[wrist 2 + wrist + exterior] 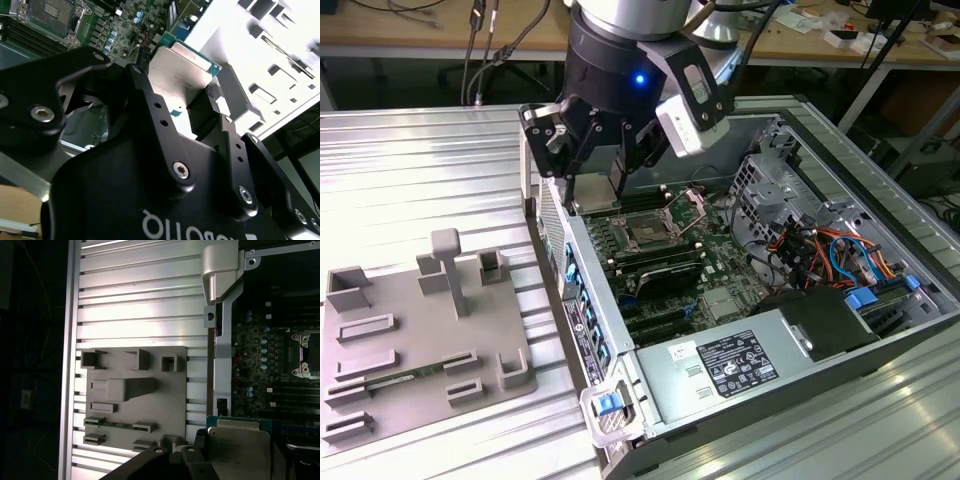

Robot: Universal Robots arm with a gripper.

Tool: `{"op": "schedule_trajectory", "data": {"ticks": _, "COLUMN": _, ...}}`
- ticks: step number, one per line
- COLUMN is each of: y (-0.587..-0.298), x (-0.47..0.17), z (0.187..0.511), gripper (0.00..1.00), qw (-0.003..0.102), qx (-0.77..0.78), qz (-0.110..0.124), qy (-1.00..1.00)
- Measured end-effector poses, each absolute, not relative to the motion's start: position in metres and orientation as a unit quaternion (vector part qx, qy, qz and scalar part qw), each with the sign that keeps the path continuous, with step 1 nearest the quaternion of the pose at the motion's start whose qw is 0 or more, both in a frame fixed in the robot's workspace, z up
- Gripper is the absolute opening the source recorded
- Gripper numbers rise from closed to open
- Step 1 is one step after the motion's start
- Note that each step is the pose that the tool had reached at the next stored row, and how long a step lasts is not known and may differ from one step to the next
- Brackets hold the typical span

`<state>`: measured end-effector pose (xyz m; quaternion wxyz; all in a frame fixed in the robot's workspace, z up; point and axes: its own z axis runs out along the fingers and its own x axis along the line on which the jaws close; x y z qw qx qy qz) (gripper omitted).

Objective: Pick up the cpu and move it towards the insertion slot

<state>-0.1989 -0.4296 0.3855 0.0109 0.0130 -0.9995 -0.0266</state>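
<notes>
gripper (617,172) clamped on cpu (182,67), fingers pinching its edges | I have it over the case wall, socket-side | insertion slot (649,232) near, bracket up | I'd keep the chip flat and square to the frame

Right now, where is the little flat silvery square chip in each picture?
Exterior view: the flat silvery square cpu hangs in the black gripper, upper middle, above the grey computer case's wall.
Second wrist view: the cpu shows its pale face, clamped in the gripper.
First wrist view: the cpu sits close to the case's edge.
Shared landmark: the square silver-framed insertion slot.
</notes>
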Motion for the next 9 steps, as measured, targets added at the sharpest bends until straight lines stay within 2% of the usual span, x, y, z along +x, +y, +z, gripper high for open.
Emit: {"op": "schedule_trajectory", "data": {"ticks": 9, "y": -0.4296, "x": -0.1913, "z": 0.3855, "gripper": 0.55, "qw": 0.011, "qx": 0.013, "qz": -0.027, "qy": -1.000}}
